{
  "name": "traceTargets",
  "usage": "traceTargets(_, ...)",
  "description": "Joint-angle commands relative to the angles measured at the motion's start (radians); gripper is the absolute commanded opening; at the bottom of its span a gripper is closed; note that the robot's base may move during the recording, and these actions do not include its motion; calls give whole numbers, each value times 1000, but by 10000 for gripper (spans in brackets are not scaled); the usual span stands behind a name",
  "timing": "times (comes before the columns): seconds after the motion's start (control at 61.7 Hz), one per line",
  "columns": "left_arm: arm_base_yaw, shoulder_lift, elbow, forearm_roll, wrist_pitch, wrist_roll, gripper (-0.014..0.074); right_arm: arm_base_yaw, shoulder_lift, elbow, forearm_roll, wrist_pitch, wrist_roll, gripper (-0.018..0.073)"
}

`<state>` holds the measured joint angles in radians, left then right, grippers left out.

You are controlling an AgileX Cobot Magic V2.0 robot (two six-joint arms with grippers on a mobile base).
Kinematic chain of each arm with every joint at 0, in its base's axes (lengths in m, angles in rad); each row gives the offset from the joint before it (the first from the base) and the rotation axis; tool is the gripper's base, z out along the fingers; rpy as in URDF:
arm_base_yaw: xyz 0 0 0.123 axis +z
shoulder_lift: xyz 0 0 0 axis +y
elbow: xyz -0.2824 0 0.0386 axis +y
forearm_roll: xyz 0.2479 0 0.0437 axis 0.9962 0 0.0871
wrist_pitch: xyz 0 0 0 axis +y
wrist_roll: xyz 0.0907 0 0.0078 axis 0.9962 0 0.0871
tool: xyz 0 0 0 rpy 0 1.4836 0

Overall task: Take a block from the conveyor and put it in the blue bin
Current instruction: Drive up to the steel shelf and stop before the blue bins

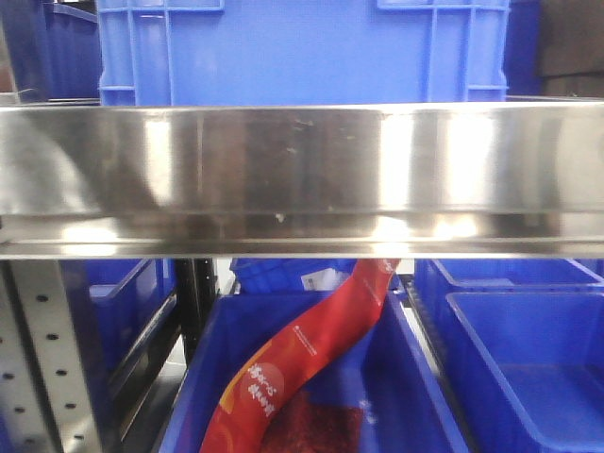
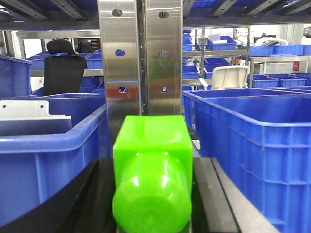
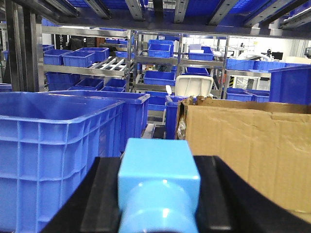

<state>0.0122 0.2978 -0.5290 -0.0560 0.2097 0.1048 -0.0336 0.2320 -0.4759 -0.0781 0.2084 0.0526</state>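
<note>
So the left gripper [image 2: 153, 167] is pointing pretty much level, straight at a steel upright [image 2: 141, 63]. It's sitting low, at about rim height, between a blue bin [image 2: 252, 141] on the right of the frame and a left-hand bin [image 2: 48, 145] on the left. A green block [image 2: 151, 145] is sitting dead centre at the bottom of that view, round stud facing the camera, with the dark fingers [image 2: 92, 194] lying flush along both its sides. The tips are hiding behind the block though, so I can't tell if the jaws are really squeezing it or just sitting around it. The right gripper [image 3: 159, 194] is doing much the same: aiming level, with a light blue block [image 3: 158, 165] filling the bottom centre between its black fingers [image 3: 97, 194]. A tall blue bin [image 3: 58, 145] is standing to the left and a cardboard box [image 3: 243, 145] to the right. Same story there, can't tell if it's clamping. The front view is mostly showing a shiny steel rail [image 1: 302, 170] running across the middle, a blue crate [image 1: 302, 47] sitting above it, and a red bag [image 1: 302, 359] drooping into a lower bin [image 1: 415, 396] below. Where the conveyor is lying relative to all this, I can't tell.
</note>
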Motion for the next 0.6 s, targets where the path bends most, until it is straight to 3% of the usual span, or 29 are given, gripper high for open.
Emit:
traceTargets(0.0, 4, -4, -3, -1, -18, -2, -111, -5, -4, 0, -9, -23, -2, -162)
traceTargets(0.584, 4, -4, -3, -1, -18, -2, -111, -5, -4, 0, -9, -23, -2, -162)
